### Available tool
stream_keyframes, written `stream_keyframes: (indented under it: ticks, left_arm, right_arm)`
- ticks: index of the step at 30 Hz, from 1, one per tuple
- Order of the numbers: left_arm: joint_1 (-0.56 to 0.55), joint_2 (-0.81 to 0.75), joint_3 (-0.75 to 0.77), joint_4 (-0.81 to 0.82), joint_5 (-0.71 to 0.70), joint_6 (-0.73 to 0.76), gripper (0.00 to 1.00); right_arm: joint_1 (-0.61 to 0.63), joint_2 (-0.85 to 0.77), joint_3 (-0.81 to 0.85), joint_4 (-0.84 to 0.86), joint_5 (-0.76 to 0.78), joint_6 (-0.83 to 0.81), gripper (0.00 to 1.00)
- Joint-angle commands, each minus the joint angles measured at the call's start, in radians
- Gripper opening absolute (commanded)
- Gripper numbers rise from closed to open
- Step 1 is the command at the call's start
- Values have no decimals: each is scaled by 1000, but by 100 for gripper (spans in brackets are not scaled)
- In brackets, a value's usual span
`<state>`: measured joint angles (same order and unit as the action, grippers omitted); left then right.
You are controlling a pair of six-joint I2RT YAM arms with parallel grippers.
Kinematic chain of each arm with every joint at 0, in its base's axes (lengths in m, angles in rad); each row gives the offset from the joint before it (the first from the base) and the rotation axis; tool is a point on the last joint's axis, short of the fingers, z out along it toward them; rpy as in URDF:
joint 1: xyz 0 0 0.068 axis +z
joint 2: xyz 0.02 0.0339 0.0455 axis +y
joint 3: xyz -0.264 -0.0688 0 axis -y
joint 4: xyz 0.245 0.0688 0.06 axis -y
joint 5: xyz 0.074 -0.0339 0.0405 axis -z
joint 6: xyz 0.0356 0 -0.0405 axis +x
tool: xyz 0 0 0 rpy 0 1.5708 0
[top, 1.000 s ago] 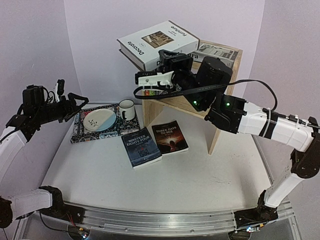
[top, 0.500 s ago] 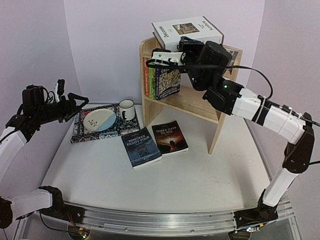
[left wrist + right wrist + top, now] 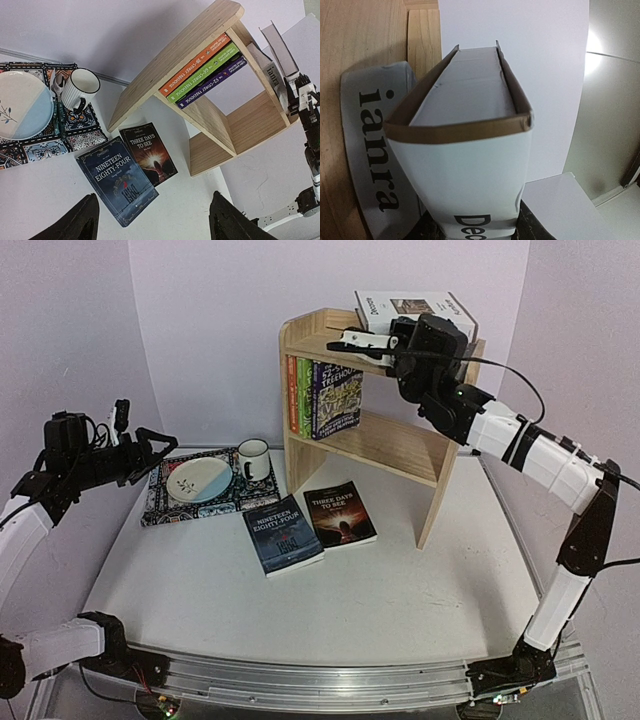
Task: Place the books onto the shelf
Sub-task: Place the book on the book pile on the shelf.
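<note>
Right wrist view: right fingers (image 3: 358,341) clamped on Decorate (image 3: 465,165), long axis pointing away; ianra (image 3: 375,150) just beside on shelf (image 3: 350,40); left fingers (image 3: 80,222) apart

The place is most likely a robotics lab, not a home. A left arm (image 3: 22,532) and a right arm (image 3: 545,462) are bolted to a metal rail (image 3: 320,680) at the edge of a white table (image 3: 300,600), with plain pale walls (image 3: 200,330) close around. A placemat (image 3: 160,508), plate (image 3: 198,480), mug (image 3: 253,459) and pine shelf (image 3: 400,445) stand there like props.
</note>
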<state>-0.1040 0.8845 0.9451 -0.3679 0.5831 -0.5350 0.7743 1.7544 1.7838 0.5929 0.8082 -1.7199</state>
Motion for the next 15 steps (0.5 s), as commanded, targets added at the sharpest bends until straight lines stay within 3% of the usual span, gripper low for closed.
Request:
stream_keyframes:
  ticks: [1, 6, 13, 15]
  left_arm:
    - [-2, -1, -7, 9, 8, 27, 77]
    - [-1, 7, -7, 9, 8, 29, 77]
    - [-2, 5, -5, 9, 9, 27, 77]
    - [-1, 4, -7, 9, 9, 26, 77]
  right_arm:
    - [-17, 3, 56, 48, 32, 44, 23]
    - [-42, 7, 57, 40, 14, 86, 25]
    - [-50, 26, 75, 2, 9, 108, 54]
    - [-50, 26, 74, -14, 10, 115, 56]
